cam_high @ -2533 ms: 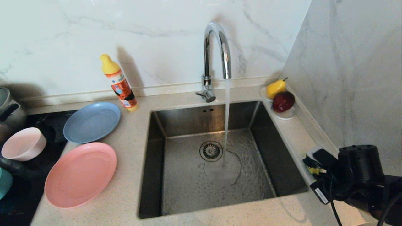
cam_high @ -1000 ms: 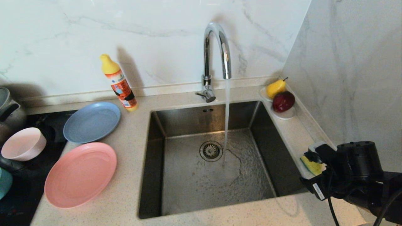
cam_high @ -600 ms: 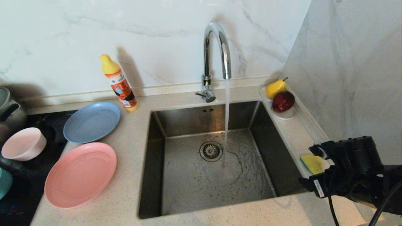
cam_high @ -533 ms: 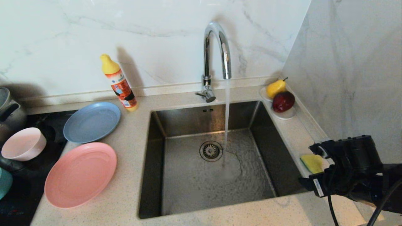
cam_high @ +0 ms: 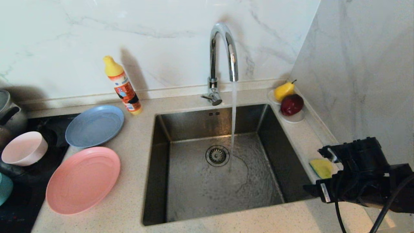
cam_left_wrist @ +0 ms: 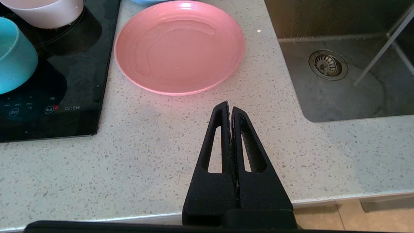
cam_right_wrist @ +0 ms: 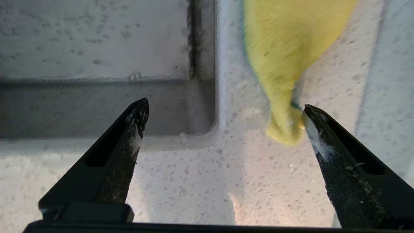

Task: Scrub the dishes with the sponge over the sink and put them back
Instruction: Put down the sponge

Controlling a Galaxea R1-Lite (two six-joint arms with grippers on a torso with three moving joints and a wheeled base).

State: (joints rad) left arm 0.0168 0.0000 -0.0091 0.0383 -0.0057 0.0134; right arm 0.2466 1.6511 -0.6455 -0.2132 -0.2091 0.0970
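The sponge (cam_high: 321, 168) has been released on the counter beside the sink (cam_high: 181, 129) by the now wide-open right gripper (cam_right_wrist: 223, 111), suggesting scrubbing is finished; the left gripper (cam_left_wrist: 229, 108) is closed, empty.

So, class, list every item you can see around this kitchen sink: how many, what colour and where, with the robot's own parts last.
sink: one, steel, centre of the counter.
tap: one, chrome, behind the sink, water running.
sponge: one, yellow, counter right of the sink.
plates: two, salmon-pink and grey-blue, counter left of the sink.
bowls: two, pale pink and teal, on the black cooktop.
bottle: one, orange with yellow cap, by the back wall.
pot: one, steel, far left edge.
white dish: one, right back corner, bearing a yellow pear and a red apple.
left gripper: black, shut, above the counter near the pink plate.
right gripper: black, open, at the sponge.
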